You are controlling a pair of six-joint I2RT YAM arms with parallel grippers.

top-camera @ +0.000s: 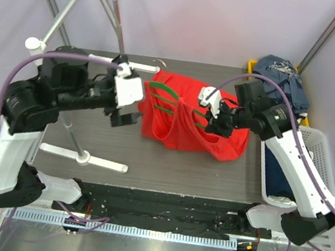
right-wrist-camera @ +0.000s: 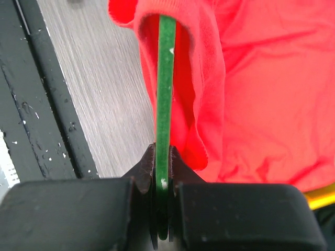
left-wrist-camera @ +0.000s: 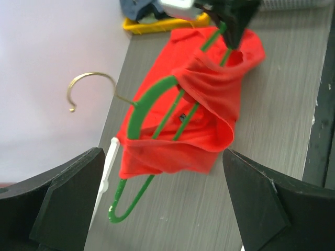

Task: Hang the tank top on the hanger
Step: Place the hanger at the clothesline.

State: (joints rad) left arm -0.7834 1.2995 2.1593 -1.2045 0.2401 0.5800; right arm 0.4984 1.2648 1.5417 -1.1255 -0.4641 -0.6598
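Observation:
The red tank top (top-camera: 183, 125) hangs bunched over the green hanger (top-camera: 162, 92) above the middle of the table. My right gripper (top-camera: 209, 121) is shut on the hanger's right end; up close its jaws pinch the green bar (right-wrist-camera: 166, 78), with red fabric (right-wrist-camera: 261, 94) draped beside it. My left gripper (top-camera: 135, 98) stands open just left of the garment, nothing between its fingers (left-wrist-camera: 63, 201). From the left wrist, the tank top (left-wrist-camera: 209, 99) covers only parts of the hanger (left-wrist-camera: 149, 99). The hanger's gold hook (left-wrist-camera: 89, 78) and its lower green end stick out bare.
A yellow bin (top-camera: 252, 65) with dark clothes sits at the back right. A white basket (top-camera: 318, 151) with dark clothes stands along the right edge. A white rack foot (top-camera: 96, 161) lies at the front left, and a white rack bar (left-wrist-camera: 107, 167) is beside the hanger.

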